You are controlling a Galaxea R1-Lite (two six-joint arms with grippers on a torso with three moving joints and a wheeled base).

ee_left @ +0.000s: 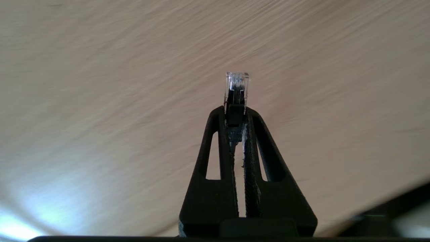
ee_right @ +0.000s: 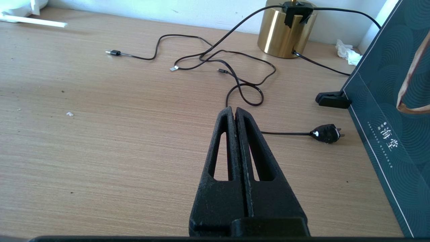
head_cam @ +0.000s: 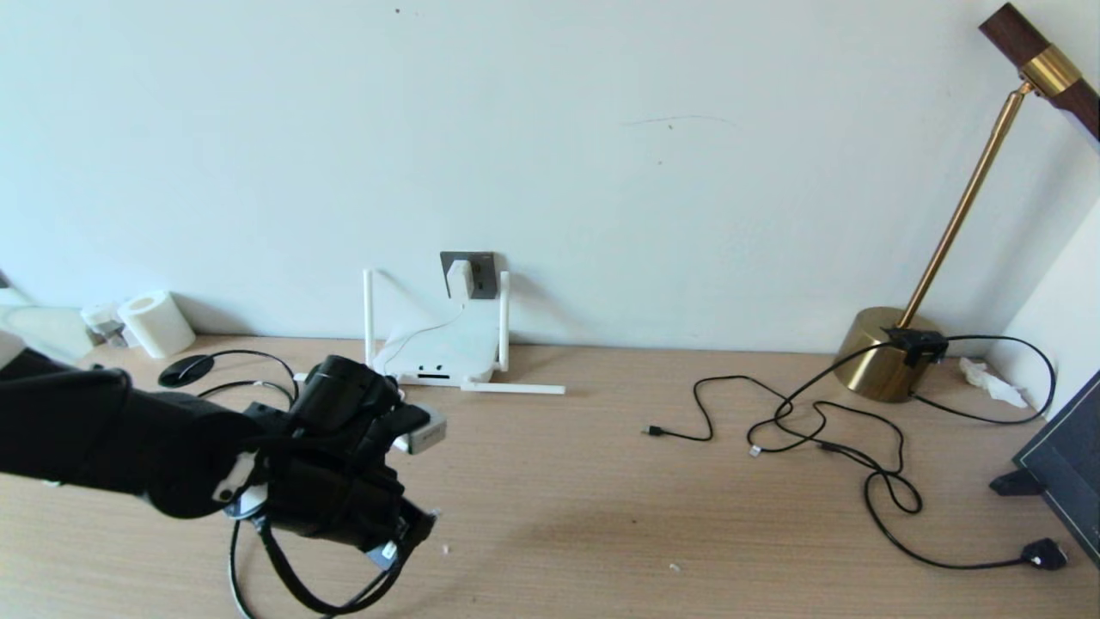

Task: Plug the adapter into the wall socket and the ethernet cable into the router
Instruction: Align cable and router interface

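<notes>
Left gripper [ee_left: 236,116] is squeezing the ethernet cable [ee_left: 237,88] by its black boot. The clear plug tip pokes out past the fingertips [ee_left: 220,116], with only bare wooden desk [ee_left: 100,84] behind it. From the head camera, this gripper [head_cam: 412,524] sits at about 8 o'clock in the picture, low over the desk, and a loop of the thick black cable [head_cam: 292,585] hangs under the arm.

Right gripper [ee_right: 235,112] is pinched tight with nothing in it. It hangs over the desk [ee_right: 100,151], pointing at some thin black cords [ee_right: 242,90] and a flat black plug [ee_right: 325,133].

In the head view the router [head_cam: 443,348] is near the middle, at about 8 to 9 o'clock, at the back of the desk against the wall. Two of its stick antennas stand up and two lie flat on the desk. Just above the router, at its 12 o'clock, is the wall socket [head_cam: 483,273]. The adapter [head_cam: 460,279] is already plugged into it, and its thin white cord runs down to the router.

At 3 o'clock in the head view stands a gold lamp [head_cam: 885,352], with the thin black cords spread in front of it. A white roll [head_cam: 156,322] sits far off at 9 o'clock.
</notes>
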